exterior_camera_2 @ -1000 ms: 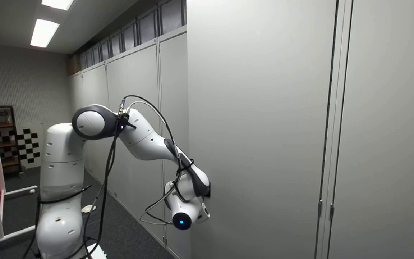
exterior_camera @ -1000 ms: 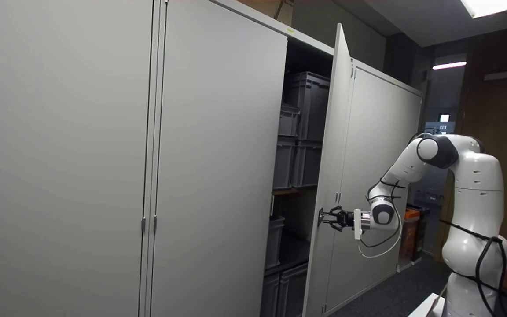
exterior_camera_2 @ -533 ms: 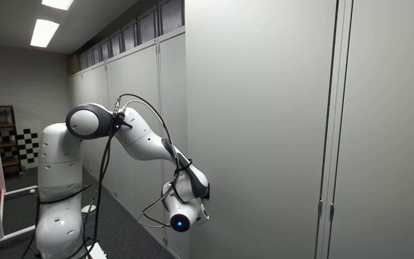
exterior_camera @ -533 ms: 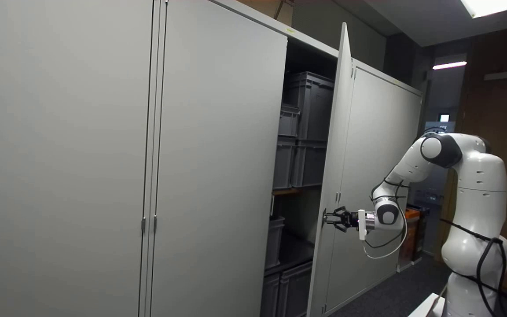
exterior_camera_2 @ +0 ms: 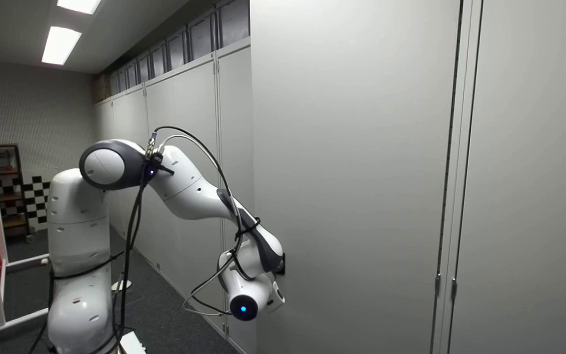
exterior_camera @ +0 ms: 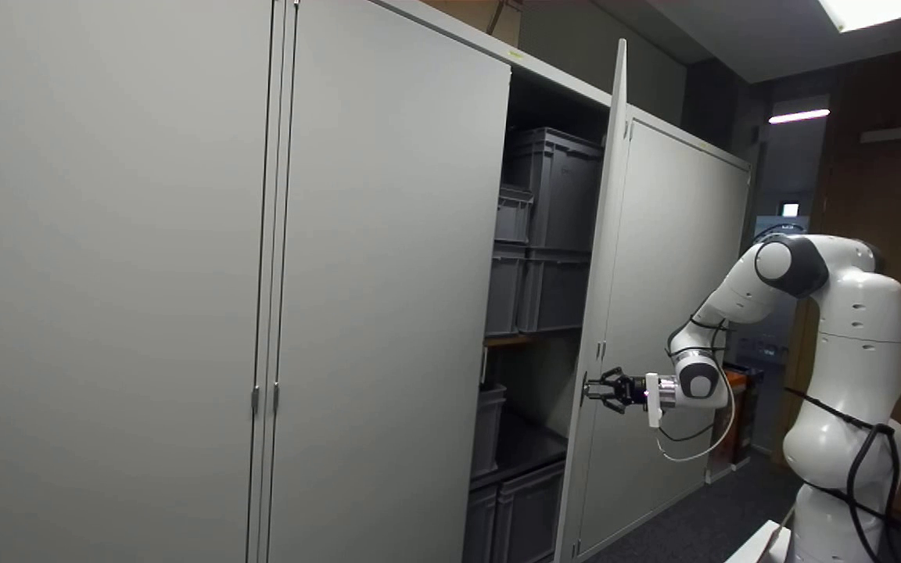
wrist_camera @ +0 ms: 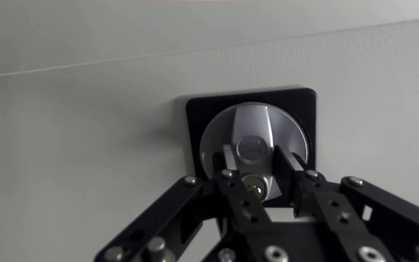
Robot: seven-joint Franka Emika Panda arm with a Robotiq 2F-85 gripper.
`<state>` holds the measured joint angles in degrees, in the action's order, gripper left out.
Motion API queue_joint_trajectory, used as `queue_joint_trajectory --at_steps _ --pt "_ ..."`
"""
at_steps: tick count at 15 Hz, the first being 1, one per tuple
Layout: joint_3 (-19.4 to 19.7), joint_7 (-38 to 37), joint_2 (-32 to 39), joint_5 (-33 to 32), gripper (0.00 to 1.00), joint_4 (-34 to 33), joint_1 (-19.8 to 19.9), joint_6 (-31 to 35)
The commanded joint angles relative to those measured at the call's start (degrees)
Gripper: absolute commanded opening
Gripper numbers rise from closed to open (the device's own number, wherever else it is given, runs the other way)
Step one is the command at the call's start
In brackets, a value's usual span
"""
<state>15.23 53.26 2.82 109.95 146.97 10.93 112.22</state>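
In an exterior view a closed grey door [exterior_camera: 388, 274] stands at the left. To its right, grey crates [exterior_camera: 556, 191] are stacked inside the cupboard [exterior_camera: 466, 33]. Next is the open door [exterior_camera: 604, 258], jutting toward the near side, with a silver knob [wrist_camera: 252, 145] on a square black plate [wrist_camera: 300, 105] close to its free edge. The jaws stand narrow, gripping the knob's raised bar from both sides in the wrist view. Further right, an orange-topped bin [exterior_camera: 738, 381] stands on the far side, and the white robot arm [exterior_camera: 857, 313] rises nearer the right edge
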Motion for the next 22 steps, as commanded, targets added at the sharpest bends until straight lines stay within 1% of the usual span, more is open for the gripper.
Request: queue_joint_trajectory --at_steps 1,8,12,13,15,18,19,20,21,22 --pt "1.8 -2.1 -6.8 -0.8 0.08 1.5 3.3 -4.6" --pt "3.0 -3.6 -8.6 -2.8 0.08 2.6 4.8 -4.7" --pt "3.7 -5.2 -9.5 -5.0 0.08 2.7 6.0 -4.5" --pt "4.2 -5.8 -9.9 -4.8 0.08 2.3 6.5 -5.2" --pt "5.2 -6.7 -11.1 -3.1 0.08 0.7 8.0 -8.8" --pt "5.9 -7.6 -13.2 -2.4 0.08 -1.0 9.6 -10.9" --pt "5.6 -7.5 -13.6 -2.2 0.14 -1.4 9.9 -10.6" --pt "5.4 -7.4 -13.9 -2.1 0.57 -1.7 10.0 -10.3" --pt "5.3 -6.9 -14.3 -1.6 0.51 -1.7 10.0 -10.0" --pt "5.1 -6.6 -14.6 -1.2 0.52 -1.7 9.9 -9.8"
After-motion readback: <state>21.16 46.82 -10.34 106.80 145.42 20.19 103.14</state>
